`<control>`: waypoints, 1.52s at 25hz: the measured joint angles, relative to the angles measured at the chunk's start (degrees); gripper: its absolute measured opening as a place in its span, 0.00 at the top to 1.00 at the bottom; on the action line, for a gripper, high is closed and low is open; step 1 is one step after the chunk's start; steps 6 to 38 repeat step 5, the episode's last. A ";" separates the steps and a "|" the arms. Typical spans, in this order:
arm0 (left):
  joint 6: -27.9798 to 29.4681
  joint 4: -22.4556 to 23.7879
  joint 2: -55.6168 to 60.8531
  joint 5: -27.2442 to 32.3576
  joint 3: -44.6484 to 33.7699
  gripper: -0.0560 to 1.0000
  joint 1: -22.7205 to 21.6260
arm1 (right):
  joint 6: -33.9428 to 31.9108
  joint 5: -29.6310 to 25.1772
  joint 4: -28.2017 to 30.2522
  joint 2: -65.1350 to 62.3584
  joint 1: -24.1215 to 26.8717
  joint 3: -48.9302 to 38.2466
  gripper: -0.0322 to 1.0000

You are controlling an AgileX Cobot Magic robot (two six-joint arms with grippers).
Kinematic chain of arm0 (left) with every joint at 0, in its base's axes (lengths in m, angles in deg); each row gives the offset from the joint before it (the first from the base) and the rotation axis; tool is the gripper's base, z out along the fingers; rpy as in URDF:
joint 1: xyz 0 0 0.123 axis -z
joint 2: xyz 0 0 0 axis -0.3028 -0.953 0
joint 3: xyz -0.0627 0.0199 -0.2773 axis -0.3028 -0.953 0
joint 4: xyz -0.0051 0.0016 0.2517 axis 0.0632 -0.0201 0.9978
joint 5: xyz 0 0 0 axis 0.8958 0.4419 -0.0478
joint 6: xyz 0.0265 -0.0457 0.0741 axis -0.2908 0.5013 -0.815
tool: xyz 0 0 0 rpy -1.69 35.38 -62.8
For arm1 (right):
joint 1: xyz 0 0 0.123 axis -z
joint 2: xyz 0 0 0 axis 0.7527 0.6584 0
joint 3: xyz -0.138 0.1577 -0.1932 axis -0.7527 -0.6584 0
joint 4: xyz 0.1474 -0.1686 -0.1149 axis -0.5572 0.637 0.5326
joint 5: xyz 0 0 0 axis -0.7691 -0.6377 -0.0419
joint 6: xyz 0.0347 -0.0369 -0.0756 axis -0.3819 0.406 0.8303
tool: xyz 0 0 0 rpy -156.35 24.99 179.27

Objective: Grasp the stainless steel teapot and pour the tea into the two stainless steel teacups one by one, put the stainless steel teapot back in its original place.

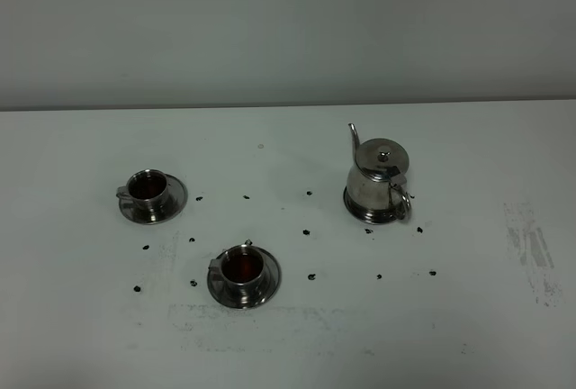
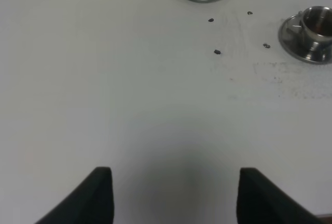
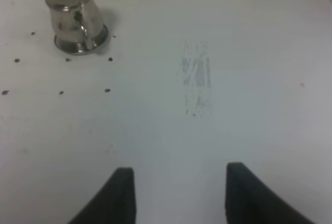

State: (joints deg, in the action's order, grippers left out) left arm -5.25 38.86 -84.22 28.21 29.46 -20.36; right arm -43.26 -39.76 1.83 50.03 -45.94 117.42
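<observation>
The shiny steel teapot stands upright on the white table, over on the right side. Its lid with the little knob is on. Its thin spout points toward the back wall and its loop handle faces the front right. Nothing is touching it.

Two small steel cups sit well apart from the pot, each on its own round saucer. The far cup is at the left, and its saucer lies flat under it. The near cup is closer to the front and more toward the middle, on the near saucer. Both cups look dark reddish inside, so there is some tea in them. Each cup's little handle sticks out to the left.

Small black dots are scattered on the table between the cups and the pot. A faint scuffed patch marks the table at the far right.

The left gripper hangs over a bare part of the table, with its two dark fingers spread wide and nothing between them. The two cups are far ahead of it. The right gripper is also spread wide and holds nothing. The teapot is well ahead of it, off to one side.
</observation>
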 joint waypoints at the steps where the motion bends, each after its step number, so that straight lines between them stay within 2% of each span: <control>1: 0.00 0.00 0.00 0.00 0.00 0.44 0.00 | 0.00 0.00 0.00 0.00 0.00 0.00 0.59; 38: 0.00 0.00 0.00 0.00 0.00 0.44 0.00 | 0.00 0.00 0.00 0.00 0.00 0.00 0.59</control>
